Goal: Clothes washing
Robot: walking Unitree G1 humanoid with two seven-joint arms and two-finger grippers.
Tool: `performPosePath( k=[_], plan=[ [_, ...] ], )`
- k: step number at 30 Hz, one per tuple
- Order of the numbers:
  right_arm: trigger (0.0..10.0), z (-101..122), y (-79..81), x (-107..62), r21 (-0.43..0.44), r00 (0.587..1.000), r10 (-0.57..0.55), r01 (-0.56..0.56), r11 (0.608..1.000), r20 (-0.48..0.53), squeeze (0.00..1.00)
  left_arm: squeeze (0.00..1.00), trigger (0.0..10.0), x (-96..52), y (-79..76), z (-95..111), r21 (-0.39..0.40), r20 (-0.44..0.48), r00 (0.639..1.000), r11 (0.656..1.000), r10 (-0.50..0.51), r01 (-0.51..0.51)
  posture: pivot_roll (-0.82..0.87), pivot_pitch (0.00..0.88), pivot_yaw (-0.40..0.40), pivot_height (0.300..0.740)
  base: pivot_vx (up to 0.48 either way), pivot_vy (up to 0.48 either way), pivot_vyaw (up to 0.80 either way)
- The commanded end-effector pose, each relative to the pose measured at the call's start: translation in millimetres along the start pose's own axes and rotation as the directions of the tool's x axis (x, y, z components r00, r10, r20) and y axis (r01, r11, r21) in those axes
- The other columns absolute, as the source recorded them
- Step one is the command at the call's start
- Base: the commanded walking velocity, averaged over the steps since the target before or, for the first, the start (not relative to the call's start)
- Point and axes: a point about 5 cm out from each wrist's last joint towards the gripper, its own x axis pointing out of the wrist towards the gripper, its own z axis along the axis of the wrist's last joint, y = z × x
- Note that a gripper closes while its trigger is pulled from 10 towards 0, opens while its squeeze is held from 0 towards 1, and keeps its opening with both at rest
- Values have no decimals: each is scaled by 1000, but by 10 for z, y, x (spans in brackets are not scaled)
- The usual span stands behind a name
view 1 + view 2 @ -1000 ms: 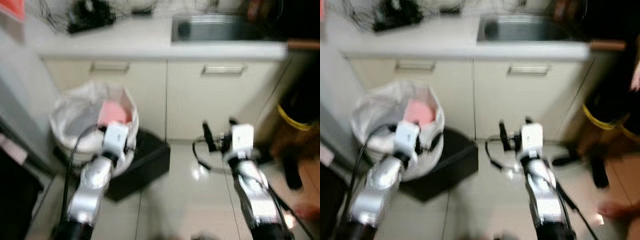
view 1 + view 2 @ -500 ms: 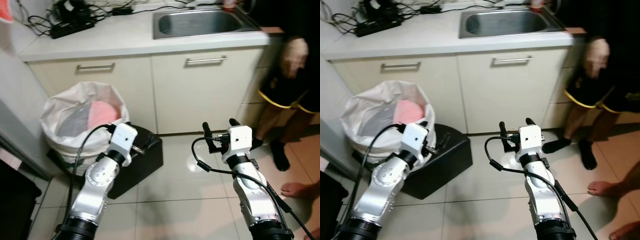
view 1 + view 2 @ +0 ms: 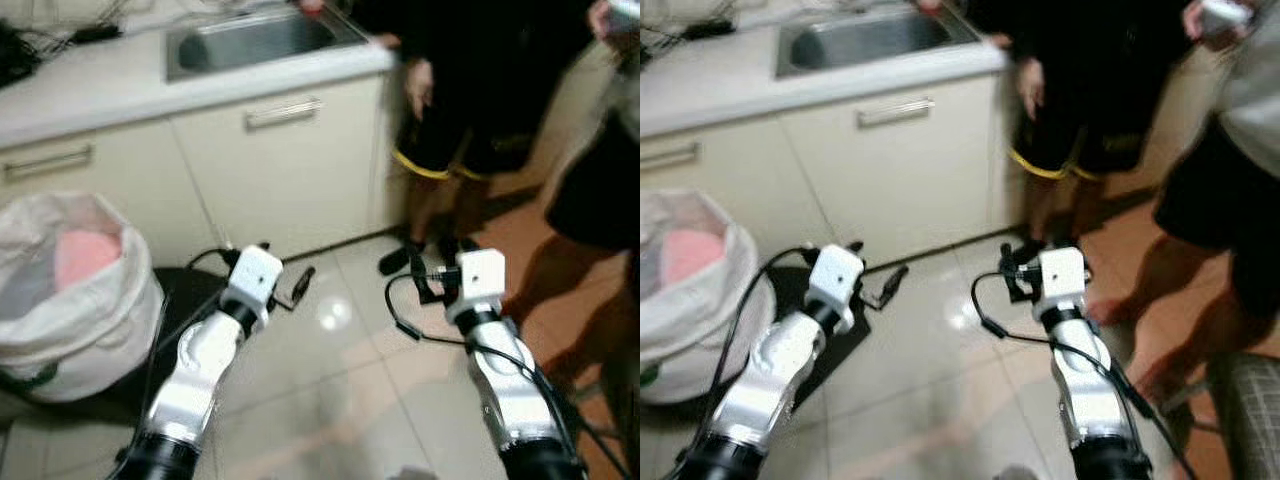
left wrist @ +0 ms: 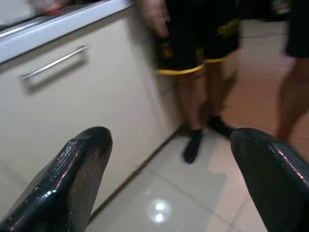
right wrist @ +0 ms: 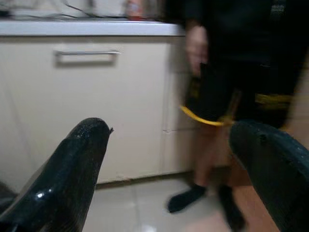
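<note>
Since half a second earlier the whole picture had swung toward the robot's right, so the camera had turned: the laundry bag (image 3: pixel 70 290) sat near the left edge and a second person (image 3: pixel 1230 190) had come into sight on the right. Pink clothing (image 3: pixel 85 255) lay in the bag's open top, on a black box below the cabinet front. Both arms were raised ahead; the left gripper (image 4: pixel 169 159) and the right gripper (image 5: pixel 164 159) each had fingers spread wide and holding nothing.

Judged risk: the person in black shorts (image 3: pixel 440 120) stood near the right arm, so further turning or walking could strike a leg, and blur would hamper aiming. The bag was also well apart from either gripper.

Head views showed the sink (image 3: pixel 250 35) in the surface; wrist views showed the finger gap plainly.
</note>
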Motion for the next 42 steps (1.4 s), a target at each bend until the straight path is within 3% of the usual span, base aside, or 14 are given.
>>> performPosePath(
  k=[1,17,34,40,42],
  plan=[
    [10000,-5,33,3,20,1000,10,-10,1000,-2,0,0,10000,-25,58,19,24,1,1000,1000,10,-10,-149,0,79,740,0,0,-763],
    [10000,14,12,4,17,1000,-2,1,1000,18,0,0,10000,-45,4,7,36,-9,1000,999,-9,10,-144,0,72,740,0,0,-760],
    [10000,10,31,18,14,1000,17,-17,1000,24,0,0,10000,-50,-32,30,57,6,999,997,-44,44,-145,0,72,740,0,-395,0],
    [10000,0,45,3,15,999,22,-22,1000,24,0,0,10000,-43,2,41,66,8,1000,998,-21,20,-145,0,75,740,0,0,0],
    [10000,-8,50,-2,15,999,24,-24,1000,24,0,0,10000,-49,-43,76,59,34,997,996,-68,66,-143,0,74,740,126,0,0]
  ],
)
